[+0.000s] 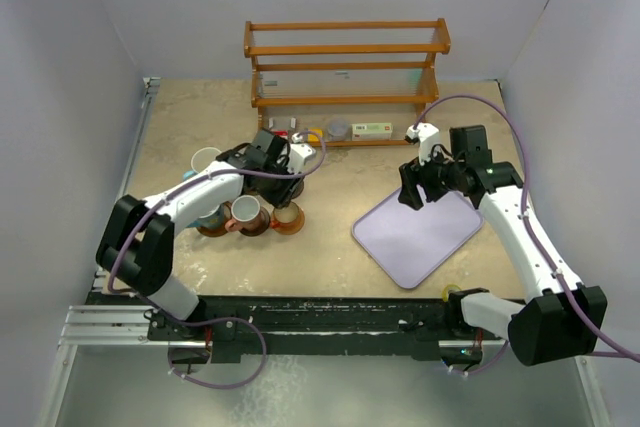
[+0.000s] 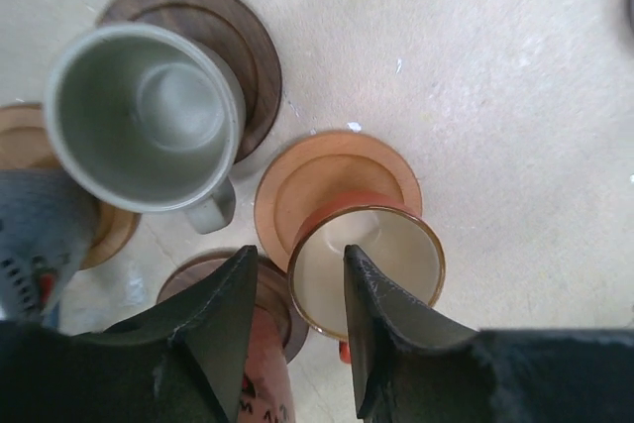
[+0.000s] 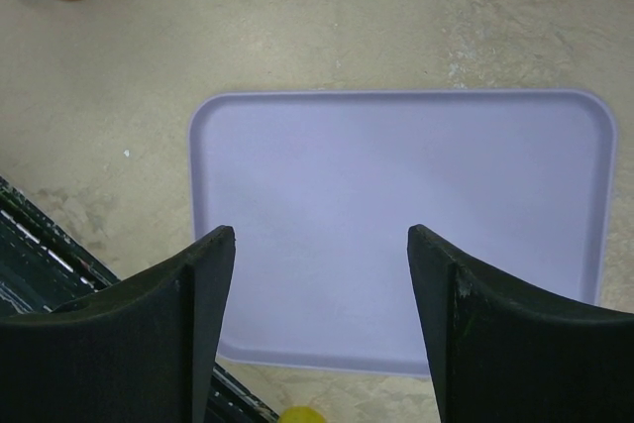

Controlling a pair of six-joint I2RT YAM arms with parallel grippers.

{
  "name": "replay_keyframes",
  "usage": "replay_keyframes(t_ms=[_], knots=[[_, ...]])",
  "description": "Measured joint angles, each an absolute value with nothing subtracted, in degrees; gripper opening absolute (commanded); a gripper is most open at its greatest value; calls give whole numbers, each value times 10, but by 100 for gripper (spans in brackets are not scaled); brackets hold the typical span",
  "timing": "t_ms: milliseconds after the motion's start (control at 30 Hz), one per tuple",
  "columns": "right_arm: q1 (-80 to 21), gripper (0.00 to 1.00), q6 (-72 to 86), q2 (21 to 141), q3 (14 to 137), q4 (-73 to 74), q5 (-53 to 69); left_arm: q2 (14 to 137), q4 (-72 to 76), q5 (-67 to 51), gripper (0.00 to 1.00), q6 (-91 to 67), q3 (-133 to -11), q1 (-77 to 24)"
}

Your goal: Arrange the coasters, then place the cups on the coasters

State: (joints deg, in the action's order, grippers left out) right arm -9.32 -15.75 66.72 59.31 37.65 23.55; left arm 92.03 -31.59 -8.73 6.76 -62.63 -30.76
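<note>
**Q:** Where are the cups and coasters?

**A:** They are grouped on the left half of the beige table [image 1: 340, 172], under the left arm. From the left wrist camera, an orange cup [image 2: 396, 245] stands upright on a light orange-brown coaster [image 2: 327, 170]. Beside it a grey cup [image 2: 144, 116] sits on a dark coaster [image 2: 213, 27], with its handle pointing toward the orange cup. From above, a brownish cup [image 1: 246, 211] stands just left of the orange one.

**Q:** How is the left gripper [image 2: 299, 257] set?

**A:** Its fingers are partly apart and straddle the orange cup's near wall, one inside and one outside. A gap shows on each side, so nothing is pinched.

**Q:** And the right gripper [image 3: 319, 237]?

**A:** It hangs above a lavender tray [image 3: 396, 165] on the table's right side, with its fingers spread wide and nothing between them
</note>
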Motion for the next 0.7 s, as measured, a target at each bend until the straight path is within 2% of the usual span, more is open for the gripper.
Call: replay_keyframes(t_ms=[400,700], knots=[[-93,80,-174,675,646,390,204,804,-323,-35,49,101,-663,-302],[-93,91,-176,711,718,413,163,731,-299,28,79,116,-670,-252]])
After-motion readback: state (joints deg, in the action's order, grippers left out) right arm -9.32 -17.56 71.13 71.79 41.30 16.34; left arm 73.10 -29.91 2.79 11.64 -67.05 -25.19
